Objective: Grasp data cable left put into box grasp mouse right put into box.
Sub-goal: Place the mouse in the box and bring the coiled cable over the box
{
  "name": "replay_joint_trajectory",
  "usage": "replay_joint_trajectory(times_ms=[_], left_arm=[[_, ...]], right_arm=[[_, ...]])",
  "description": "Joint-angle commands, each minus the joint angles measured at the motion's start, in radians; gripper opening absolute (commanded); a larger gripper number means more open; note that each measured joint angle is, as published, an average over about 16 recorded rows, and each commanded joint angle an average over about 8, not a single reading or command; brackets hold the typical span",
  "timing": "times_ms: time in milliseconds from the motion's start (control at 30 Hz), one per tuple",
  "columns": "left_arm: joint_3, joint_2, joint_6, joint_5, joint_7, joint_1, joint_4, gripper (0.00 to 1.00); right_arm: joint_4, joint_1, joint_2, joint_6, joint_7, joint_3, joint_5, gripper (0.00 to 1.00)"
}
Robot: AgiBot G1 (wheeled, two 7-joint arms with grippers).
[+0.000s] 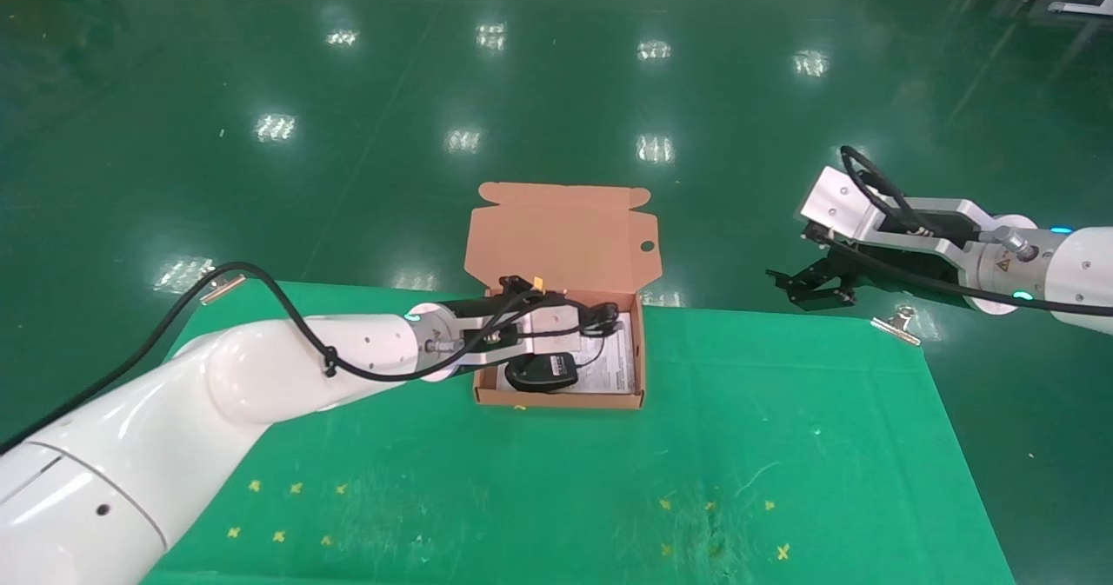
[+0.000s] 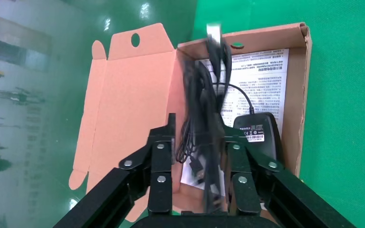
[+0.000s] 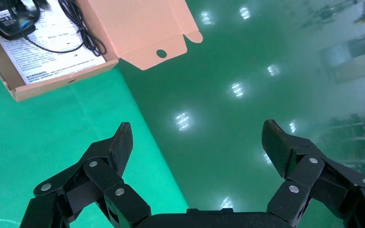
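Observation:
The box (image 1: 556,401) stands open at the table's far middle, its lid (image 1: 565,237) upright. The mouse (image 1: 542,370) lies inside on the white sheet, and its cord coil (image 1: 602,317) lies at the box's right end. My left gripper (image 1: 574,317) reaches into the box from the left. In the left wrist view the left gripper (image 2: 198,126) has its jaws apart. The data cable (image 2: 204,95) hangs blurred between them, clear of one finger (image 2: 171,137), beside the mouse (image 2: 259,135). My right gripper (image 1: 796,285) is open and empty beyond the table's far right corner, and in its own wrist view (image 3: 199,133) it is over the floor.
The green cloth table (image 1: 696,446) ends just behind the box. Metal clips (image 1: 223,288) (image 1: 900,324) hold the cloth at the far corners. Beyond them is glossy green floor. The right wrist view shows the box (image 3: 62,83) and the mouse (image 3: 4,19) far off.

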Motion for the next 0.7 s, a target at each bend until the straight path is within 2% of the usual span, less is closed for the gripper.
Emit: replay_joint_trajectory(times_ms=[33,200,467,700], left_arm=[[-0.001,-0.008,0.004,-0.002,0.000,0.003,-0.010,1.00],[-0.004,-0.018,0.000,-0.024,-0.033,-0.018,-0.022,1.00],[-0.009,-0.023,0.003,-0.043,-0.086,-0.076,-0.011,1.00],[-0.037,-0.055,0.052,-0.088,-0.101,-0.062,-0.035,1.00]], right_arm=[[-0.002,-0.002,-0.001,-0.001,-0.001,0.000,0.002,1.00],[0.001,0.025,-0.006,0.002,-0.009,0.006,-0.012,1.00],[0.009,0.111,-0.025,-0.066,-0.049,0.000,-0.082,1.00],[0.020,0.092,-0.027,-0.130,-0.071,0.055,-0.053,1.00]])
